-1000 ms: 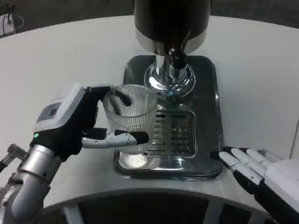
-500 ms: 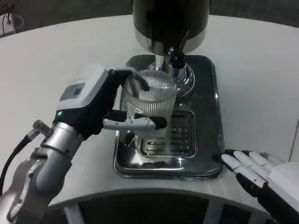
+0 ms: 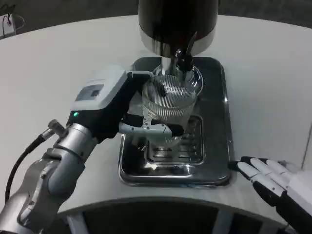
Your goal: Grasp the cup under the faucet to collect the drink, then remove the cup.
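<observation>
Nearest the camera, the right robot hand [image 3: 273, 178] is held above the white worktop [image 3: 58, 58] at the lower right, its fingers spread and holding nothing, just beside the front corner of the steel drip tray [image 3: 219, 146].

Further in, the left robot hand [image 3: 122, 109] reaches in from the left and is wrapped around the ribbed clear cup [image 3: 168, 105], one finger crossing the front of the glass low down and another curling behind it. The cup is held upright above the grated part of the tray, its mouth just below and a little in front of the faucet [image 3: 183, 58]. Whether its base rests on the grate or hangs above it is hard to tell from this angle.

Behind stands the dark dispenser [image 3: 178, 19] on its chrome foot.

The main risk, as I judge it, is alignment: the spout looks close to the cup's far rim, so a stream could strike the edge or the finger behind it and run onto the tray. A wet glass held from one side might also slip or tilt once it gains weight, spilling as it is drawn out.
</observation>
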`<state>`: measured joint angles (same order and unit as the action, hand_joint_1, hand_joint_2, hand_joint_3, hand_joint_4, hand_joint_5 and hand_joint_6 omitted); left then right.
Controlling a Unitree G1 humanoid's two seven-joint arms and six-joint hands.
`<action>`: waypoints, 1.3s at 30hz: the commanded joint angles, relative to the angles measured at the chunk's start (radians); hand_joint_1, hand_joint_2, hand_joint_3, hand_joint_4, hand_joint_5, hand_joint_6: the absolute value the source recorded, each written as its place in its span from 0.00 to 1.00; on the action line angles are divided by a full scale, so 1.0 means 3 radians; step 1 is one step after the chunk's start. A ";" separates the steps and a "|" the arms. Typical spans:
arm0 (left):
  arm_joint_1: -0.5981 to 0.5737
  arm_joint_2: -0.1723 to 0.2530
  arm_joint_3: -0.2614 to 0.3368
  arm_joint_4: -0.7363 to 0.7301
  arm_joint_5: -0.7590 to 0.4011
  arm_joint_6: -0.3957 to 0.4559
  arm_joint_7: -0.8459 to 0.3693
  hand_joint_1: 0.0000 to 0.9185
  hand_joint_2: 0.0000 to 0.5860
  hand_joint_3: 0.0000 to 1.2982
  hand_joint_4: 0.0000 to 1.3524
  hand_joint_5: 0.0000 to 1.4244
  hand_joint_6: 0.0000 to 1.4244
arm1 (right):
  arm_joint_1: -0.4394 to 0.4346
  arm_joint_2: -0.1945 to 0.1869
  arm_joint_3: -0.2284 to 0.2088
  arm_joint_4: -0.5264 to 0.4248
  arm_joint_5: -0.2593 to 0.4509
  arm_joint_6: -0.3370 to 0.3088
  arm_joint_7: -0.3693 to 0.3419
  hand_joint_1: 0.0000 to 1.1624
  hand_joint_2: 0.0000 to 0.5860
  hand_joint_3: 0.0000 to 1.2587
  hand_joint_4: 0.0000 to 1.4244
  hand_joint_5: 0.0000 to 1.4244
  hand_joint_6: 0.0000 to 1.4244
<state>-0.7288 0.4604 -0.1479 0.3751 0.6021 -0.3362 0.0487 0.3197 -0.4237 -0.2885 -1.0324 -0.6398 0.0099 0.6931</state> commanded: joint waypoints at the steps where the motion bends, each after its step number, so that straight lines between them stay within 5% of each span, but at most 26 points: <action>1: -0.0131 0.0043 -0.0077 0.0005 0.0027 0.0028 -0.0055 0.49 0.00 0.80 0.82 0.93 1.00 | 0.0031 -0.0011 -0.0043 -0.0049 0.0065 -0.0048 -0.0032 0.37 0.85 0.04 0.00 0.00 0.00; 8: -0.0130 0.0134 -0.0132 -0.0007 0.0032 0.0065 -0.0194 0.43 0.00 0.70 0.68 0.83 1.00 | 0.0054 -0.0015 -0.0066 -0.0049 0.0089 -0.0035 -0.0039 0.37 0.85 0.04 0.00 0.00 0.01; 14: -0.0141 0.0187 -0.0134 -0.0014 0.0016 0.0086 -0.0271 0.26 0.04 0.59 0.52 0.73 0.96 | 0.0073 -0.0008 -0.0047 -0.0049 0.0079 -0.0028 -0.0044 0.37 0.85 0.04 0.00 0.00 0.02; 18: -0.0165 0.0201 -0.0145 -0.0001 0.0022 0.0118 -0.0305 0.18 0.02 0.47 0.39 0.60 0.87 | 0.0072 -0.0006 -0.0035 -0.0049 0.0081 -0.0023 -0.0046 0.37 0.85 0.04 0.00 0.00 0.02; 31: -0.0196 0.0261 -0.0193 0.0007 0.0000 0.0127 -0.0461 0.14 0.03 0.27 0.18 0.34 0.60 | 0.0052 -0.0039 0.0005 -0.0049 0.0090 0.0067 -0.0019 0.37 0.85 0.04 0.00 0.00 0.04; 39: -0.0138 0.0269 -0.0094 -0.0079 -0.0226 0.0019 -0.0473 0.08 0.01 0.17 0.07 0.25 0.50 | 0.0073 -0.0054 0.0019 -0.0048 0.0078 0.0096 -0.0018 0.37 0.85 0.05 0.00 0.00 0.04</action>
<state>-0.7825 0.5283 -0.1961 0.3728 0.5578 -0.3104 -0.0874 0.3361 -0.4336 -0.2873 -1.0324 -0.6221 0.0323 0.6926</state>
